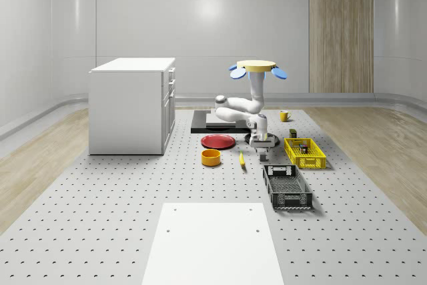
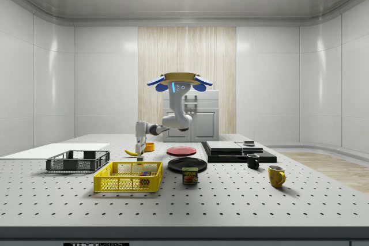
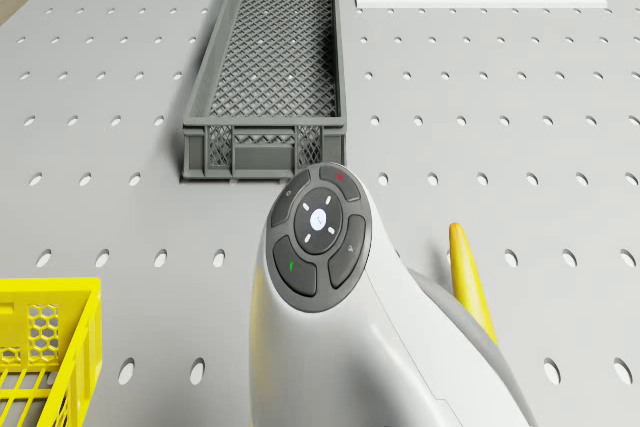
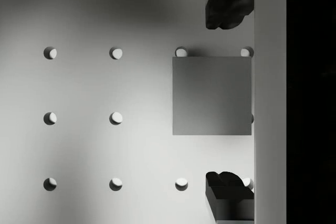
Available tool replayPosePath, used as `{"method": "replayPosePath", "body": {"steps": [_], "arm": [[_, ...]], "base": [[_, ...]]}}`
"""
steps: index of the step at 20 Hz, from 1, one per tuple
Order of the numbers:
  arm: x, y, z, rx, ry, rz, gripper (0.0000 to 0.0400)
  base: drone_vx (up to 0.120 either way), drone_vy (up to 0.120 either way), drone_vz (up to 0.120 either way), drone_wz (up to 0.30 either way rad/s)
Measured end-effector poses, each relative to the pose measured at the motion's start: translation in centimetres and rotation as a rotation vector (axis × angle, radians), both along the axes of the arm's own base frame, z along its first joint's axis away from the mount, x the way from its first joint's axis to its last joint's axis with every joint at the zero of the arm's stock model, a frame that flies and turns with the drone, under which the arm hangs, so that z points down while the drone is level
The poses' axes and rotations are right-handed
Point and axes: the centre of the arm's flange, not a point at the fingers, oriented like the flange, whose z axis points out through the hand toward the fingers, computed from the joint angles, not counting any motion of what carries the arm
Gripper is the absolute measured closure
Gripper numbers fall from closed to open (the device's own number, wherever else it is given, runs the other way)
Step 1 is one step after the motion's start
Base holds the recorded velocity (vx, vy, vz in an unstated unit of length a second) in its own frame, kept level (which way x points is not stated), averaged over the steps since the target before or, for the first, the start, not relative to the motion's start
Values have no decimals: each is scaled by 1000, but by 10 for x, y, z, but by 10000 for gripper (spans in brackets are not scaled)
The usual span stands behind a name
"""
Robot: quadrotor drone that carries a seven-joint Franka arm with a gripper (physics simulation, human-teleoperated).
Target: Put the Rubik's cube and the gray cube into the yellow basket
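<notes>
Wrist view, hand [image 4: 229,99] spread wide over gray cube [image 4: 211,96], drone [image 1: 258,69] hovering above

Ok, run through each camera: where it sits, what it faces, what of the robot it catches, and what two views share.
Whole-scene view: off the robot, high, looking down the table; drone hovers, arm reaching down beside the yellow basket.
Side view: table level, sideways; drone, arm, basket.
Drone view: on the drone's body, forward and down; arm link, gray crate, banana.
Wrist view: along the pincer, open around the gray cube.
Shared: drone and whole-scene views both show crate and banana.
</notes>
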Motion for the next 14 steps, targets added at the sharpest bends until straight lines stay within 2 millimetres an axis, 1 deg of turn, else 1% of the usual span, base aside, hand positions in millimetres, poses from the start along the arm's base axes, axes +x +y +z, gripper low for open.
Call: {"method": "replayPosePath", "body": {"steps": [8, 12, 14], "arm": [[0, -5, 20, 0, 0, 0, 0], [0, -5, 26, 0, 0, 0, 0], [0, -6, 27, 0, 0, 0, 51]], "base": [[0, 0, 0, 0], [0, 0, 0, 0], [0, 0, 0, 0]]}}
